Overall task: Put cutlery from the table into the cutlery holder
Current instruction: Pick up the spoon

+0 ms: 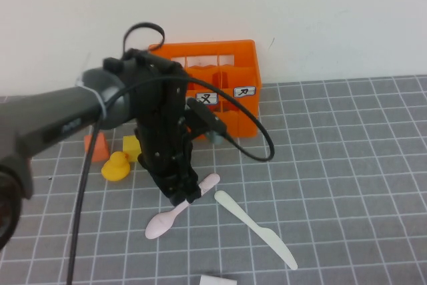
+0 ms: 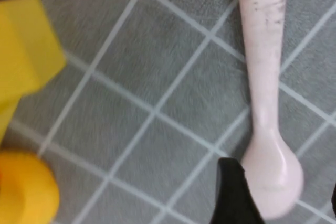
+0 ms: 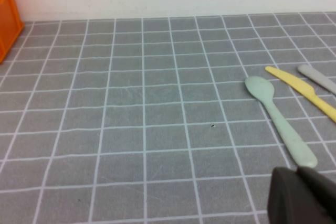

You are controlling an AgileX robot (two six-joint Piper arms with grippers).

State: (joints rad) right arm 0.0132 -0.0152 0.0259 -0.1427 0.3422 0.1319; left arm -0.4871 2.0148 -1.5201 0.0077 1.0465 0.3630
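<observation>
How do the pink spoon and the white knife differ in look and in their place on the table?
The spoon is pale pink with a rounded bowl; the knife is cream-white, longer and pointed. The left gripper is down over the spoon's middle, while the knife lies apart, untouched. The spoon is nearer the robot's left, the knife to its right. Both lie flat on the table, outside the holder. The right gripper is near other cutlery.

Bright even light, blurry close-ups
</observation>
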